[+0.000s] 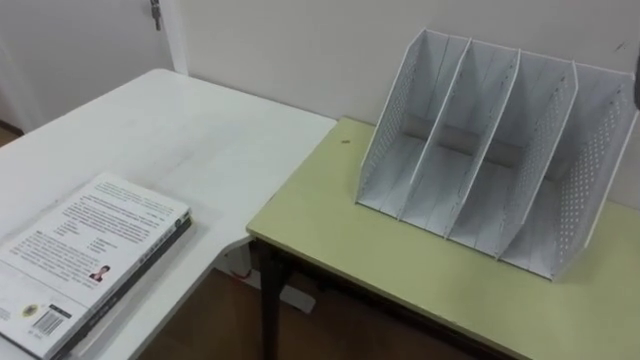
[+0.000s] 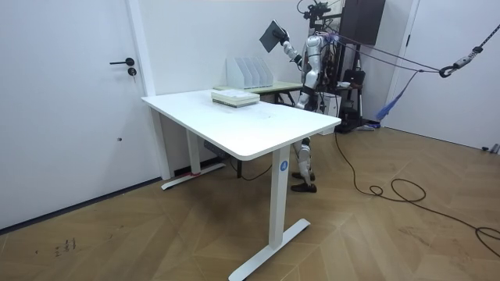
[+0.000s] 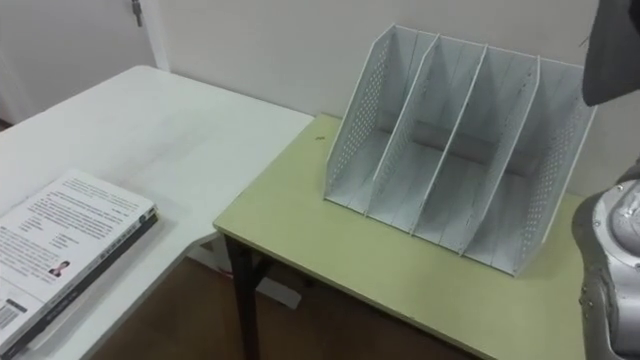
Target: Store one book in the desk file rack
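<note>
Two tables stand against the white wall (image 1: pixel 300 50) on a wooden floor (image 2: pixel 391 234): a white desk (image 1: pixel 200 140) with a stack of books (image 1: pixel 95 250), and a green table (image 1: pixel 400 270) bearing the file rack (image 1: pixel 500 150). The robot stands beside the green table, its right hand (image 2: pixel 287 44) gripping one book (image 2: pixel 273 35) held high above the rack.

I stand facing the open front of the file rack (image 1: pixel 500 150). My right arm is raised high, its forearm (image 3: pixel 610 270) to the right of the rack. My right hand (image 2: pixel 287 44) grips the book (image 2: pixel 273 35), tilted, above the rack's right end. My left hand (image 2: pixel 301 99) hangs low at my side, well below the rack's top
</note>
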Robot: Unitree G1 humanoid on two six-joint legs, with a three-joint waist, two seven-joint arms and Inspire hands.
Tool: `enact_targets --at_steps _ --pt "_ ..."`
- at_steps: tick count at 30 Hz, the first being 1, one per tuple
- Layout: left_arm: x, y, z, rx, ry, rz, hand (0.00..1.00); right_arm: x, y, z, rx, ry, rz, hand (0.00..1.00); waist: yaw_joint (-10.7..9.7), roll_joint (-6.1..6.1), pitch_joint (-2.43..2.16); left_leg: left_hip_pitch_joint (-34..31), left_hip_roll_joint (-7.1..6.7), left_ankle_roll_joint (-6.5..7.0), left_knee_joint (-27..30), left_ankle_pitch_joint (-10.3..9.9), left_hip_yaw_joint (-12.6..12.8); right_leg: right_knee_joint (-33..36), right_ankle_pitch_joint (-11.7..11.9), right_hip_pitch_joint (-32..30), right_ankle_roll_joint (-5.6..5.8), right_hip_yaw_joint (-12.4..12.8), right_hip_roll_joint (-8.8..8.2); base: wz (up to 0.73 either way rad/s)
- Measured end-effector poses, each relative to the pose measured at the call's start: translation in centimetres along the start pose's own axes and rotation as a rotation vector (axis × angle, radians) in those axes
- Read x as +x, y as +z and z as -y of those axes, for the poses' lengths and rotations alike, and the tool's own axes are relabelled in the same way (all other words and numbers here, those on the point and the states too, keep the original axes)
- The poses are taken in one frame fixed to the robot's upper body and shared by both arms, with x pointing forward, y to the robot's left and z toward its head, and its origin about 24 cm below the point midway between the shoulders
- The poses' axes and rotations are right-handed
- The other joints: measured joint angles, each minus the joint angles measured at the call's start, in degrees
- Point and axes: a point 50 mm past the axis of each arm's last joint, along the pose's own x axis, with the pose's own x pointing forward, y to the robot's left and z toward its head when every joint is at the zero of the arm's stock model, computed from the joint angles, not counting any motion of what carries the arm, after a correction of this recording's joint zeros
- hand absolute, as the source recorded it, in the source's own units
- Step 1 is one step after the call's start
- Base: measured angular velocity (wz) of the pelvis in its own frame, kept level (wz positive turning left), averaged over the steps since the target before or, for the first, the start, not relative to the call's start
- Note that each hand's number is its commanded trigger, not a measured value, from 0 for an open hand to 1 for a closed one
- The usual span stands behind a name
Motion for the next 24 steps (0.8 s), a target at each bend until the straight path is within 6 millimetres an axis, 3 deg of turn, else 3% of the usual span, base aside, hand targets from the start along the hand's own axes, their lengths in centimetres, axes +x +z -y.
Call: enact_targets --at_steps 10,24 --pt "0.0 0.1 -0.1 0.000 -0.004 0.001 0.00 1.7 -1.0 -0.1 -0.064 -0.007 -0.017 1.00 1.01 -0.17 -0.40 -0.98 -0.05 -0.07 -0.06 0.04 -1.52 -0.60 0.30 -0.07 -0.08 -1.37 -0.08 0.05" --pt "-0.2 0.1 -0.7 -0.019 0.020 -0.002 0.00 2.8 -0.2 -0.8 -0.063 0.027 0.016 1.00 2.59 -1.13 -0.36 -1.12 -0.14 -0.16 -0.12 0.10 -3.38 -0.63 0.38 0.17 -0.23 -2.80 -0.12 0.03"
